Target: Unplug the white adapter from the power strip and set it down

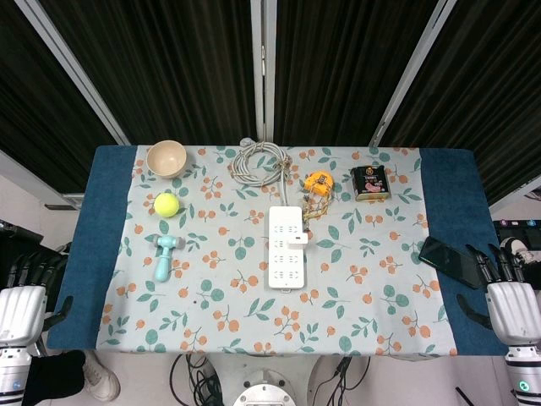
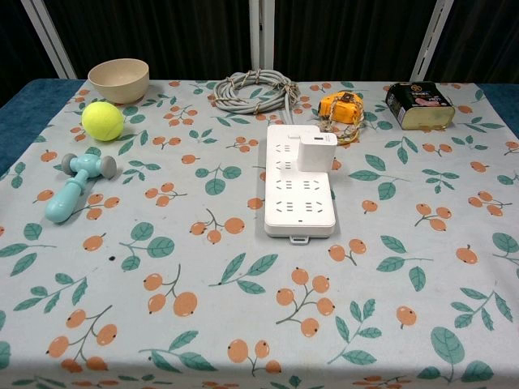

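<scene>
A white power strip [image 1: 286,247] [image 2: 298,186] lies lengthwise in the middle of the floral tablecloth. The white adapter [image 1: 297,237] [image 2: 317,152] is plugged into its right side, near the far end. My left hand [image 1: 24,296] hangs beside the table's left front corner with its fingers apart and nothing in it. My right hand [image 1: 507,292] is off the right edge, also holding nothing, fingers spread. Both hands are far from the strip. The chest view shows neither hand.
A coiled grey cable [image 1: 259,161] [image 2: 252,87] lies behind the strip. An orange tape measure [image 1: 319,183] [image 2: 340,106] and a dark tin [image 1: 370,182] [image 2: 418,104] sit back right. A bowl [image 1: 166,157], yellow ball [image 1: 166,204] and blue toy hammer [image 1: 165,254] stand left. A black phone [image 1: 450,261] lies near my right hand.
</scene>
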Controlling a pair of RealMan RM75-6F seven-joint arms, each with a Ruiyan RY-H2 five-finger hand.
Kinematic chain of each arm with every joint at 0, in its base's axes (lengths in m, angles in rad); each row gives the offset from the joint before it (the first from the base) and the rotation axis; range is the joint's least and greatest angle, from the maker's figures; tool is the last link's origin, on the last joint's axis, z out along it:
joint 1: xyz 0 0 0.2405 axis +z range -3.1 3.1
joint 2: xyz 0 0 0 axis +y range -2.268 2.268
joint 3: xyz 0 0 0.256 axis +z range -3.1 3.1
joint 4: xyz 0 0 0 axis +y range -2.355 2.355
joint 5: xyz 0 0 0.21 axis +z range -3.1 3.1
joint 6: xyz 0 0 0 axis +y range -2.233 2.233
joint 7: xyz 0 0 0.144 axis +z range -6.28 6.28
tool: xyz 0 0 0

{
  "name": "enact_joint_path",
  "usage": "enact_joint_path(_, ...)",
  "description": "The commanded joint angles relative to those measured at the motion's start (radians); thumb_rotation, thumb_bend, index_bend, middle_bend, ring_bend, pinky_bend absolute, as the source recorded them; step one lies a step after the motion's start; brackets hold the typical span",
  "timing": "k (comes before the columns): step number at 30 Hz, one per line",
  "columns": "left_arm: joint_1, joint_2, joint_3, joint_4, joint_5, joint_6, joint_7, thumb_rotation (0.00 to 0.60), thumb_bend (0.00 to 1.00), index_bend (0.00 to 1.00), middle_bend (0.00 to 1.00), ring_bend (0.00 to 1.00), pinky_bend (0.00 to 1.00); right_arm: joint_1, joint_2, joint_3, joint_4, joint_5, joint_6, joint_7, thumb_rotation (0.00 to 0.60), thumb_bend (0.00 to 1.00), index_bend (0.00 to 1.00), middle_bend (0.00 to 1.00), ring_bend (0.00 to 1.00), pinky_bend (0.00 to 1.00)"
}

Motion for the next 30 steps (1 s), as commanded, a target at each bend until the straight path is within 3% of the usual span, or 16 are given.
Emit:
enact_joint_path(1,0.0,-0.008,-0.004,0.003,-0.006,-0.004,0.004,0.6,0.31,0.21,0.16,0.04,0.0,0.019,0.001,0.007,-0.009,0.007,-0.028,-0.002,0.6,0.21,0.05,0.16,0.0,0.01)
enact_joint_path(9,-0.004,-0.01,-0.007,-0.011,0.009,-0.005,0.019,0.6,0.31,0.21,0.16,0.04,0.0,0.041,0.011,0.014,-0.025,0.015,-0.064,0.003,0.6,0.21,0.05,0.16,0.0,0.01)
enact_joint_path(13,-0.051,-0.031,-0.003,-0.022,0.073,-0.05,0.007,0.6,0.29,0.21,0.16,0.04,0.0,0.077,0.034,0.021,-0.036,0.015,-0.118,0.056,0.6,0.21,0.04,0.16,0.0,0.01)
enact_joint_path(22,-0.286,-0.124,0.03,-0.073,0.278,-0.335,0.023,0.6,0.3,0.22,0.16,0.04,0.03,0.272,0.116,0.099,-0.18,0.041,-0.355,0.009,0.6,0.21,0.04,0.15,0.0,0.03)
enact_joint_path(25,-0.372,-0.173,0.028,-0.073,0.301,-0.45,0.028,0.6,0.3,0.22,0.16,0.04,0.03,0.352,0.117,0.132,-0.223,0.106,-0.465,-0.061,0.6,0.21,0.04,0.15,0.0,0.04)
enact_joint_path(30,-0.498,-0.27,-0.017,-0.038,0.286,-0.6,0.061,0.6,0.29,0.21,0.16,0.04,0.02,0.484,0.069,0.181,-0.255,0.249,-0.624,-0.179,0.6,0.21,0.04,0.15,0.0,0.04)
